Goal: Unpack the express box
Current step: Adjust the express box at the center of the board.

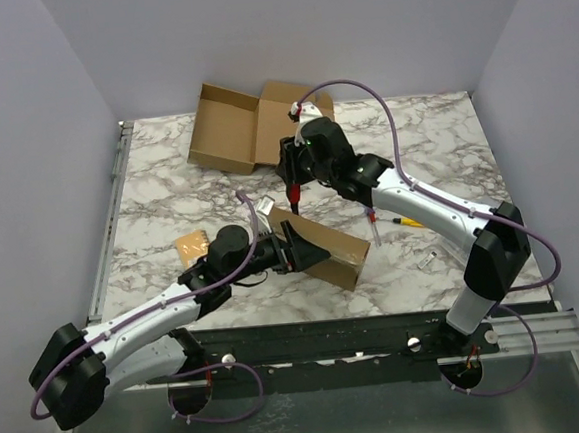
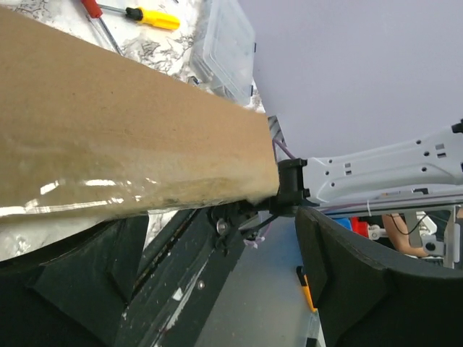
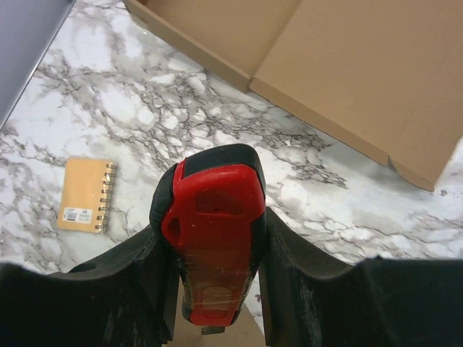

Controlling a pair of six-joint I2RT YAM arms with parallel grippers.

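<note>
right gripper (image 1: 293,168) is clamping a red utility knife (image 3: 215,210). Its jaws are narrowed on the handle and the blade end is pointing down over the taped express box (image 1: 327,246). The box is sitting near the middle of the table's (image 1: 167,186) near edge and looks tipped up at its left end. left gripper (image 2: 217,238) is standing wide at that end. One finger looks to be against the face carrying the clear tape (image 2: 87,195) and the other is well apart from it, so nothing is pinning the box.

Risks as I'm reading it:
- The box is likely skating or rotating the moment the blade loads it, since it's unclamped and tilted. The cut is then wandering off the tape.
- The blade is working just beside the left gripper. If the box slips, the knife is heading into that gripper's finger.
- With too deep a plunge, it's slicing whatever is inside. I can't tell how much blade is out.
- The handle is being held only across its width, so a side load could be twisting it in the jaws.

The open cardboard box (image 1: 233,131) at the far edge, the spiral notebook (image 1: 191,247) toward the left edge and the yellow-handled screwdriver (image 1: 408,223) toward the right edge are all lying apart from the cut.
</note>
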